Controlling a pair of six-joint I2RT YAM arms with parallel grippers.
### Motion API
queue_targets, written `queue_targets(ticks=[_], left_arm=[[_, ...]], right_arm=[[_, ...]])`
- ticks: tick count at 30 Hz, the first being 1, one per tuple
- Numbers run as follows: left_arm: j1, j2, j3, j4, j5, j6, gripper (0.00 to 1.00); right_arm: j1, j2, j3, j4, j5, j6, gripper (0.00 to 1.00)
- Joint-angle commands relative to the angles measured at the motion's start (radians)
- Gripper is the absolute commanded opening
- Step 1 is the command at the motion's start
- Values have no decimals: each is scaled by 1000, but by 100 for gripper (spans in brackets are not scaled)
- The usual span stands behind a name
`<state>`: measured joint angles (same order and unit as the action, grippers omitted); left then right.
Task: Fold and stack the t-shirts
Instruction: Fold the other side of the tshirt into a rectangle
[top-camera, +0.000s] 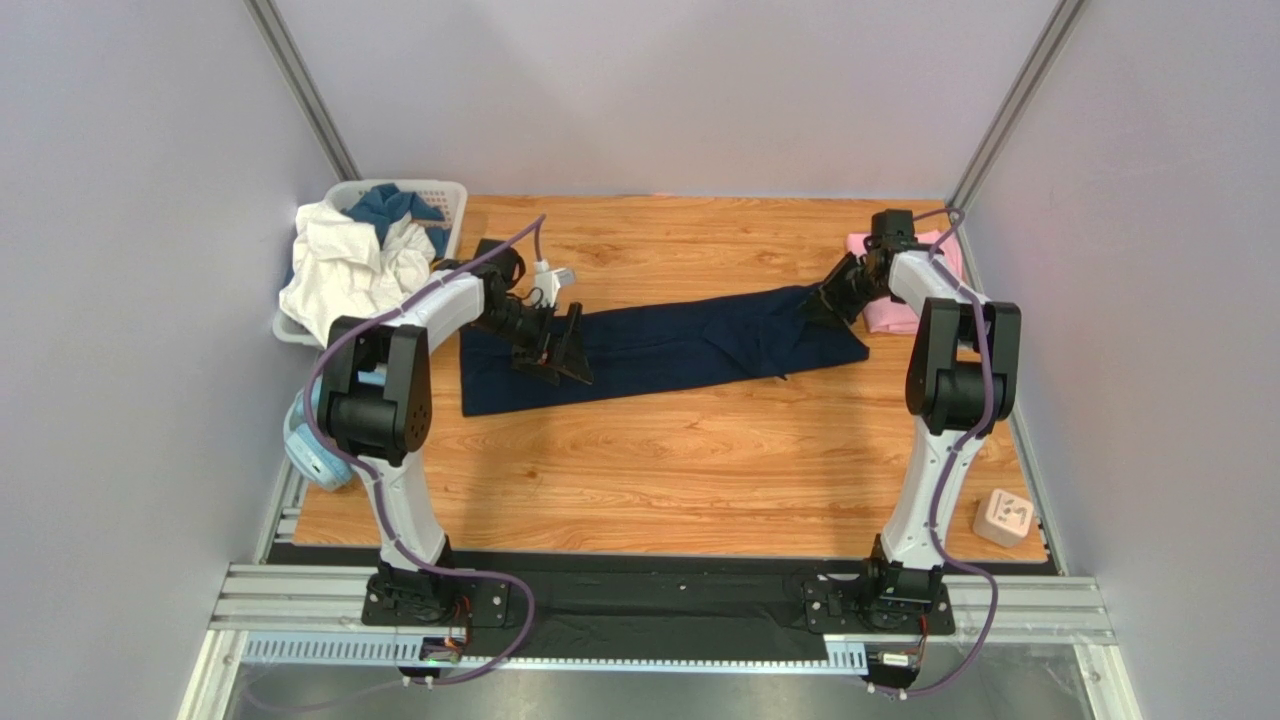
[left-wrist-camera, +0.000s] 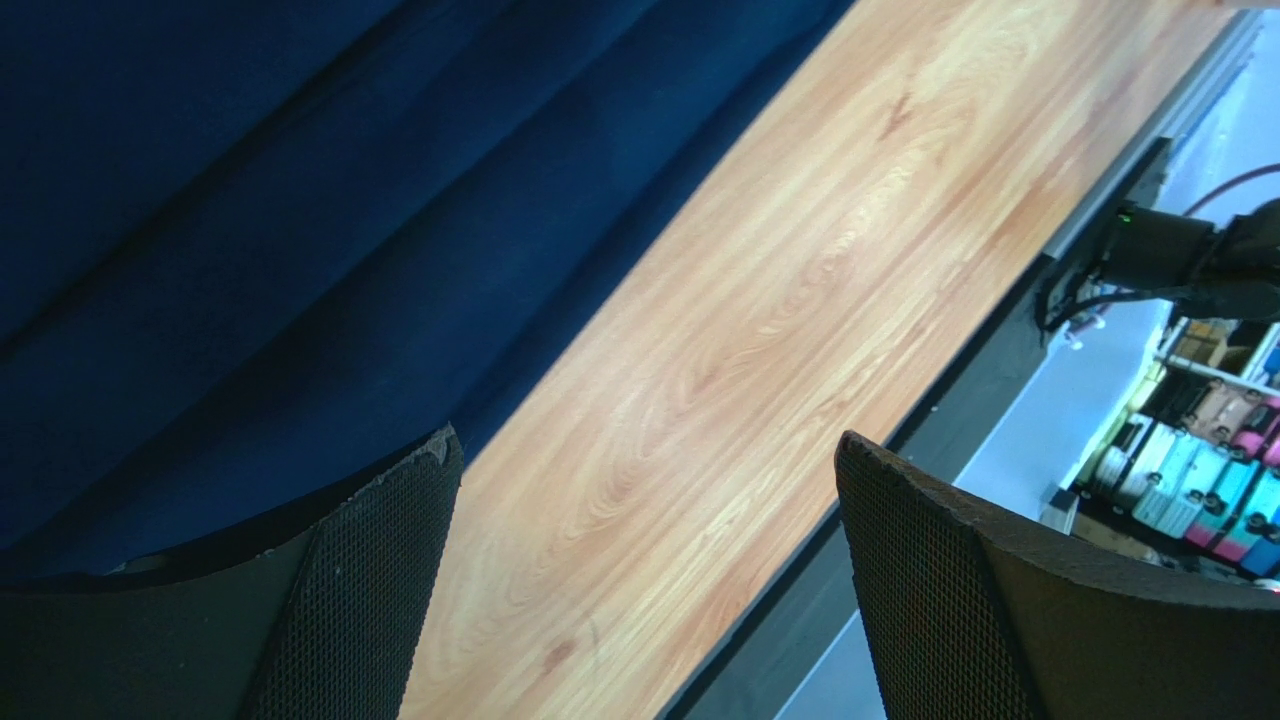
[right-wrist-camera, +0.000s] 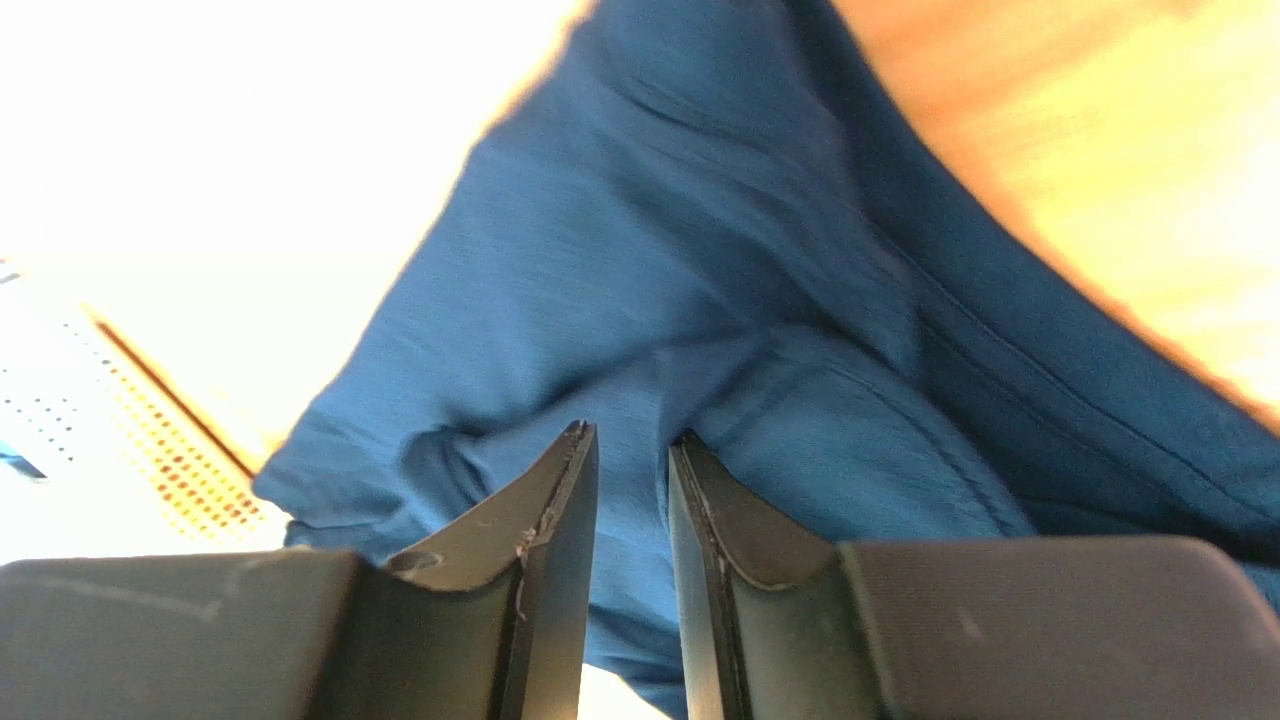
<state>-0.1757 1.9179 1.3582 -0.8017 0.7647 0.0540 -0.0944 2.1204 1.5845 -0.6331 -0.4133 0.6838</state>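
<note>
Right end effector fills the bottom of its wrist view. Its two black fingers stand close with only a thin slit between them, tips set against a bunched fold of the navy t-shirt. Whether any cloth is caught in the slit cannot be told. From above, that end effector sits at the shirt's right end, toward the far right of the worktop. The pink t-shirt lies just beside it, partly hidden by the arm. The navy shirt lies as a long wrinkled band across the worktop's middle, running left to right. Left end effector is over the band's left end, spread wide, with one finger above the edge of the navy cloth and the other above bare wood. A laundry basket holding white and blue cloth stands at the far left corner.
</note>
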Motion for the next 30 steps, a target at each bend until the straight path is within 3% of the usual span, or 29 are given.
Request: queue_targets(ticks=[1, 16, 20, 30], left_arm=[[27, 18, 1, -11, -22, 63, 100], [73, 15, 36, -44, -22, 84, 100], [74, 15, 30, -47, -21, 87, 100], [76, -5, 22, -54, -16, 90, 100]], right_arm=[[-19, 12, 94, 6, -12, 0, 28], [-37, 113, 181, 0, -39, 20, 21], [-45, 93, 207, -22, -21, -7, 29], [-91, 93, 321, -56, -21, -26, 30]])
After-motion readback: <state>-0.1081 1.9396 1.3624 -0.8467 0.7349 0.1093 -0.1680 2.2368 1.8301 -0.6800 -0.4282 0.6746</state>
